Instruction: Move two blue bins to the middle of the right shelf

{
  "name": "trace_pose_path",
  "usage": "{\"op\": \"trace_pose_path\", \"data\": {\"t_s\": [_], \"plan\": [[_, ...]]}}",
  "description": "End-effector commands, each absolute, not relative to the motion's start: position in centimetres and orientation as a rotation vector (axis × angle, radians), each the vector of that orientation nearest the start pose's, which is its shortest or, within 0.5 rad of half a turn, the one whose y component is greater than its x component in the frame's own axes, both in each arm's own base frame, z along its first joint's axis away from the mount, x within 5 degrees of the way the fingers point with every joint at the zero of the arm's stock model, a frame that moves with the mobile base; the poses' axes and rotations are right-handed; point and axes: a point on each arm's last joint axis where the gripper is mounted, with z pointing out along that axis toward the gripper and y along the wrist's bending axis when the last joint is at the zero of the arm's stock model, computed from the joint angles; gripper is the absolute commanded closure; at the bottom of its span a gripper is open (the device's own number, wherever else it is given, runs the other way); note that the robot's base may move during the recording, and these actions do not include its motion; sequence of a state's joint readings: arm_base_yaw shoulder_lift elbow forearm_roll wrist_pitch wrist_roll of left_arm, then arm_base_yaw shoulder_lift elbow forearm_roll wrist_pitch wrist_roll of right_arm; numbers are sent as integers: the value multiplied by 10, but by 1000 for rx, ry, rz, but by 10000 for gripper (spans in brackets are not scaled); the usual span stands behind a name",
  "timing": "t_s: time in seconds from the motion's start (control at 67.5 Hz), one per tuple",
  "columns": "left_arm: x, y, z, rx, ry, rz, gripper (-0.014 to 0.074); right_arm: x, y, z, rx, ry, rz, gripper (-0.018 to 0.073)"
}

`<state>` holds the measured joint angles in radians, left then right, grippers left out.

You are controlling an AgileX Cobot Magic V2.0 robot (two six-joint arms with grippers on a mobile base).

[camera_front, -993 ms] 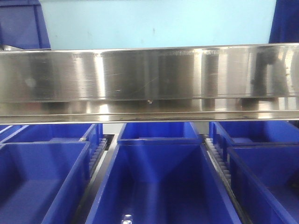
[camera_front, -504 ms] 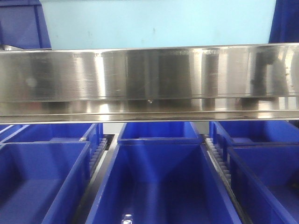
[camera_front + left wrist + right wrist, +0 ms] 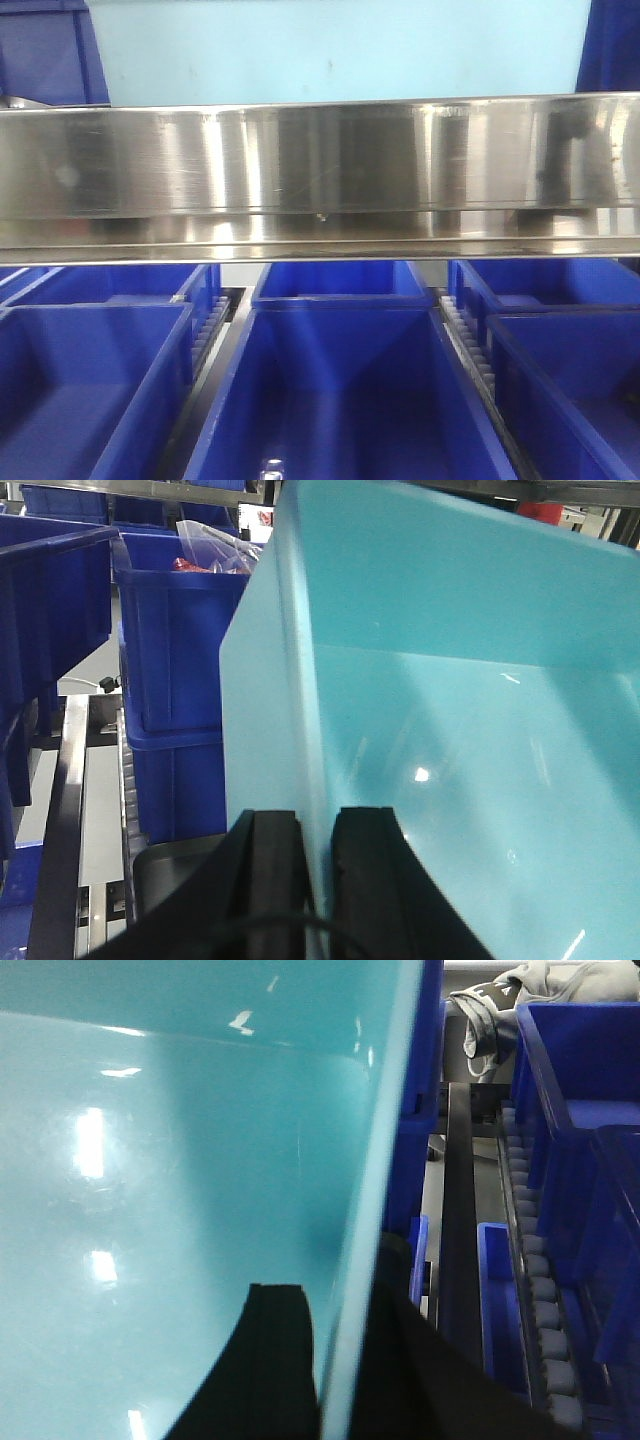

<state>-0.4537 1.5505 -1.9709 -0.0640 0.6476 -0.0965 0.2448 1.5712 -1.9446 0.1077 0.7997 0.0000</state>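
Observation:
A pale light-blue bin (image 3: pixel 340 50) fills the top of the front view, its wall showing above a steel shelf rail (image 3: pixel 320 175). In the left wrist view the same kind of blue bin (image 3: pixel 470 710) looms close, and my left gripper (image 3: pixel 318 830) is shut on its left wall, one black finger outside and one inside. In the right wrist view the blue bin (image 3: pixel 180 1160) fills the left side. My right gripper (image 3: pixel 335 1310) is shut on its right wall, with one finger inside and the other outside the rim. Only one pale bin can be told apart.
Dark blue bins (image 3: pixel 340 390) stand in rows on the lower shelf, with roller tracks (image 3: pixel 470 350) between them. Stacked dark blue bins (image 3: pixel 175 680) sit left of the held bin. More dark blue bins (image 3: pixel 580 1090) and a roller track (image 3: pixel 535 1260) lie to its right.

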Motion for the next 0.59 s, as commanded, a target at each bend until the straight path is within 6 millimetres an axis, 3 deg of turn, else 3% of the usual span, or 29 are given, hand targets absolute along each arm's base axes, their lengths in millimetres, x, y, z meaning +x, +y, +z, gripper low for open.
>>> {"op": "trace_pose_path", "data": {"t_s": [0.0,0.267,0.578], "plan": [[289,-145,549,279,1621,-502,707,327,86,513,-223,1859,262,712],[288,-149,527,322,1841,-509,707,326,88,502,-238,1962,282,712],[316,-162,478,380,2117,-434,707,348,98,470,-250,2115,329,712]]}}
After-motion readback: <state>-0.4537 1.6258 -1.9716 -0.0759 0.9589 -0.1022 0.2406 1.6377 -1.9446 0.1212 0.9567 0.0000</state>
